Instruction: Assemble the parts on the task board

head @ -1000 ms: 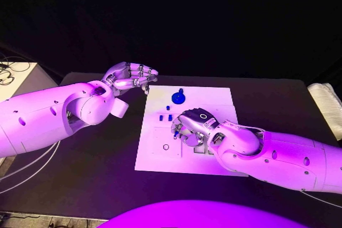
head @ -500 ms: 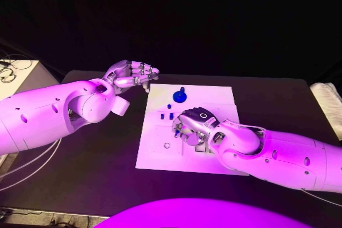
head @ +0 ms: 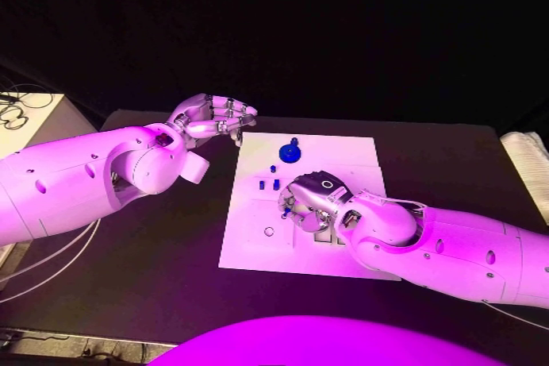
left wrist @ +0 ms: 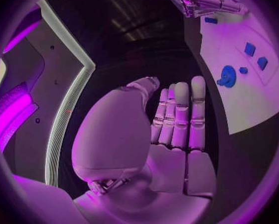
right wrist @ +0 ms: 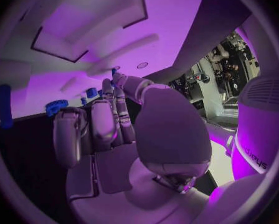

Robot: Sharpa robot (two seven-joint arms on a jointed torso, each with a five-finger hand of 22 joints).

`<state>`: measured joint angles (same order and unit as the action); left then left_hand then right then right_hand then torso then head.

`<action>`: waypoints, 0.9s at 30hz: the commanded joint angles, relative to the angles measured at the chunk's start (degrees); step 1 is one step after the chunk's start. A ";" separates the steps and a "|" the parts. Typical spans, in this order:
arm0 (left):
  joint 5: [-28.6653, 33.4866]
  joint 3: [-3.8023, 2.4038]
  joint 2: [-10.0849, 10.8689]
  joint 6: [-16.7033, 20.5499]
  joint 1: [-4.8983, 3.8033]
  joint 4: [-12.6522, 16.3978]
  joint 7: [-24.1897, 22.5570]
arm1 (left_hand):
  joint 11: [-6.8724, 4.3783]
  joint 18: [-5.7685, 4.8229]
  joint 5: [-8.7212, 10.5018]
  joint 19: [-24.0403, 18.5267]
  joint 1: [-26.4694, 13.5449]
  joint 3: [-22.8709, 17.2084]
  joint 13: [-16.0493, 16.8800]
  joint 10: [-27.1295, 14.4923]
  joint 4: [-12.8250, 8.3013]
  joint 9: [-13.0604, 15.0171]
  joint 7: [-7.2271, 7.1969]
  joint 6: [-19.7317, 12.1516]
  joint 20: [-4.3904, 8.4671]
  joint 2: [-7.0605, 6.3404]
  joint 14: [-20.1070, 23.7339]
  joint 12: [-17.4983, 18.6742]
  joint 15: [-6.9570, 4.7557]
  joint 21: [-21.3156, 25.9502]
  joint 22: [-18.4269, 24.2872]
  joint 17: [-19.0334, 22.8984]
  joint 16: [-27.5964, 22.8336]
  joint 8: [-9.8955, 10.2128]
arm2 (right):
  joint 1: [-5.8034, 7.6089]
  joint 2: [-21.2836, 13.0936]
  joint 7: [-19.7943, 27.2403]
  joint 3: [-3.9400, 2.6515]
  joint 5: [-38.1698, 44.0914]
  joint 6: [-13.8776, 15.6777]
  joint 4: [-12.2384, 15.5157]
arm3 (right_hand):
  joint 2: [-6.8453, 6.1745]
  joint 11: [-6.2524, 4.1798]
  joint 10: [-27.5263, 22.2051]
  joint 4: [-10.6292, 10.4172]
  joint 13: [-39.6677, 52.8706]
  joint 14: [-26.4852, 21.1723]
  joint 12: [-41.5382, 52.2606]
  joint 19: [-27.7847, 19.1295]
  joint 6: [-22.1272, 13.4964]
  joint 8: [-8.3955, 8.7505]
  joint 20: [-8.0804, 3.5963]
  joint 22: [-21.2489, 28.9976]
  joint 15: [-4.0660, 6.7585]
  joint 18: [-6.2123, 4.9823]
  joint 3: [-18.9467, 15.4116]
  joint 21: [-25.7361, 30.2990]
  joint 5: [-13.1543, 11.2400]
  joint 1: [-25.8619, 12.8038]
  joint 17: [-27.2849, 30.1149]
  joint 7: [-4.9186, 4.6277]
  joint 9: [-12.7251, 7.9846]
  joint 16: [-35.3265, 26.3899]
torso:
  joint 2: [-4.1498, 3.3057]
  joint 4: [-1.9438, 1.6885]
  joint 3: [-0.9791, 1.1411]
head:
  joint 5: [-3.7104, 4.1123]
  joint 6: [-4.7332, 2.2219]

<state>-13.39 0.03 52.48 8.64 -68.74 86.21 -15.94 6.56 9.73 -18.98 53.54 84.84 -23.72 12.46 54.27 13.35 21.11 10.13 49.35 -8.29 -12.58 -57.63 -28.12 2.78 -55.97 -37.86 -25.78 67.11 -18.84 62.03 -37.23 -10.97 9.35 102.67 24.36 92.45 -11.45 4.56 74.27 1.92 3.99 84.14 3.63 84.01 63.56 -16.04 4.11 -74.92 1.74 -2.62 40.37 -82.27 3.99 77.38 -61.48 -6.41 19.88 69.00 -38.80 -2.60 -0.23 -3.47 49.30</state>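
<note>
The white task board (head: 258, 251) lies mid-table. A round blue gear (head: 289, 153) and three small blue parts (head: 268, 184) stand near its far edge. My right hand (head: 311, 198) rests over the board's middle with its fingers curled down. A small blue part (head: 282, 215) sits at its fingertips, and I cannot tell whether it is pinched. My left hand (head: 213, 117) hovers off the board's far left corner, its fingers (left wrist: 177, 117) curled together and holding nothing. The left wrist view shows the gear (left wrist: 226, 77) and the right hand (left wrist: 205, 0). The right wrist view shows the gear (right wrist: 57, 106) and a blue peg (right wrist: 5, 106).
The black table (head: 160, 255) surrounds the board. A pale box with cables (head: 28, 116) stands past the table's left edge. A white ribbed object (head: 528, 161) lies at the right edge. The board has shallow recesses (right wrist: 83, 32) near my right hand.
The whole picture has shifted a little. Against the board, neither hand has visibly moved, and the blue parts stay where they were.
</note>
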 commanded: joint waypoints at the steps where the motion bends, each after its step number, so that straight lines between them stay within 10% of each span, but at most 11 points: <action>1: 0.37 -0.05 -0.05 -0.89 -0.04 0.10 -0.32 | 0.15 0.79 0.00 0.28 0.50 -0.45 -0.06 0.12 0.00 -0.05 0.28 -0.08 -0.05 -0.02 -0.07 0.37 0.00 -0.33 -0.09 -0.05 -0.20 -0.19 | -0.21 0.16 -0.11 0.06 1.00 -1.52 -0.17 | 0.87 -2.00 2.48 0.37 1.56 0.87 0.18 1.43 -0.03 -0.31 -0.09 -7.26 0.21 0.41 0.14 -0.15 0.17 0.39 -0.03 -0.26 0.09 0.23 | 0.03 0.01 0.03 | -0.22 0.20; 27: 0.37 -0.05 0.04 -0.77 -0.04 -0.21 0.06 | 0.19 0.79 0.01 0.16 0.58 -0.55 -0.11 0.08 -0.05 -0.12 0.32 -0.19 -0.06 0.04 -0.01 0.41 0.02 -0.46 -0.21 -0.10 -0.22 -0.18 | -0.51 0.01 -0.58 0.10 1.21 0.58 0.58 | 0.92 -2.00 2.52 0.51 1.61 0.86 0.18 1.45 -0.05 -0.34 -0.07 -7.34 0.19 0.43 0.21 -0.21 0.26 0.37 0.00 -0.27 0.22 0.28 | 0.04 0.06 0.02 | -0.51 0.36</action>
<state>-13.35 0.03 52.57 8.57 -68.74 85.94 -15.68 6.56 9.73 -18.98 53.54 84.84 -24.05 12.40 54.27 13.35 21.05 10.13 49.35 -8.29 -12.58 -57.63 -27.91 2.78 -56.22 -38.01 -25.82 67.11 -18.83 61.61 -37.20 -11.28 9.43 103.02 24.41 92.87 -11.23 4.56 74.27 2.15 4.02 84.14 3.41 84.01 63.55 -16.02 4.11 -74.90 1.74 -2.62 40.46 -82.27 4.11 77.62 -61.47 -6.41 20.04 69.00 -38.76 -2.54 -0.20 -3.96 49.63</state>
